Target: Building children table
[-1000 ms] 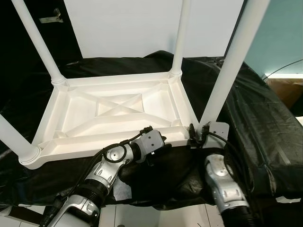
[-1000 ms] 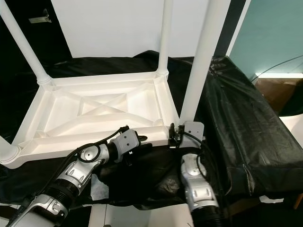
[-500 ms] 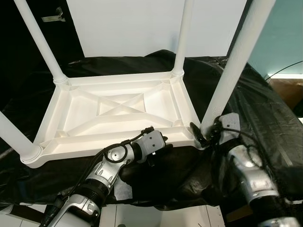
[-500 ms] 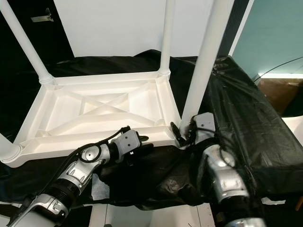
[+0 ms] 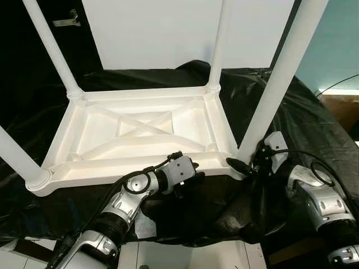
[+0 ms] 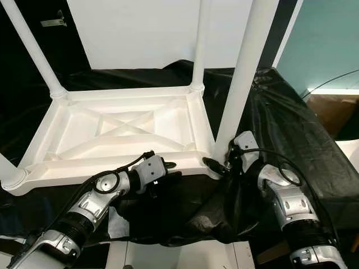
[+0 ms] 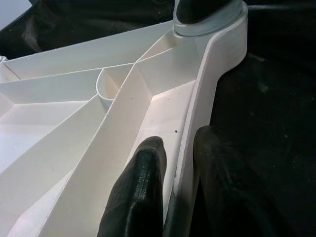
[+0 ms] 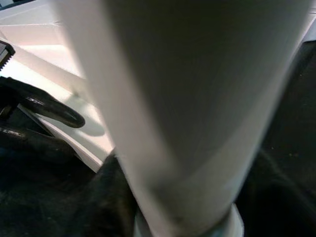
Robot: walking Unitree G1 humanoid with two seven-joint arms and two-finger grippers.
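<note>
My left pincer (image 5: 188,180) is clamped on the near rim of the upturned children's table (image 5: 140,131), one finger (image 7: 140,185) inside the rim and one outside, while my right pincer (image 5: 242,166) sits at the foot of the near right leg (image 5: 280,73); whether it is closed I cannot tell. The table lies top-down on the black-draped counter (image 5: 314,145), all four legs pointing up. The near right leg's long axis rises straight from its corner socket, just ahead of the right pincer, the nearer one for seating it.

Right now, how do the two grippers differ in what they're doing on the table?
The left gripper is on the table's near rim, one finger inside the wall and one outside; the right gripper is at the base of the near right leg. The left arm comes from below the near edge; the right arm comes in from the right side. Both work the upturned white table on the black sheet.
</note>
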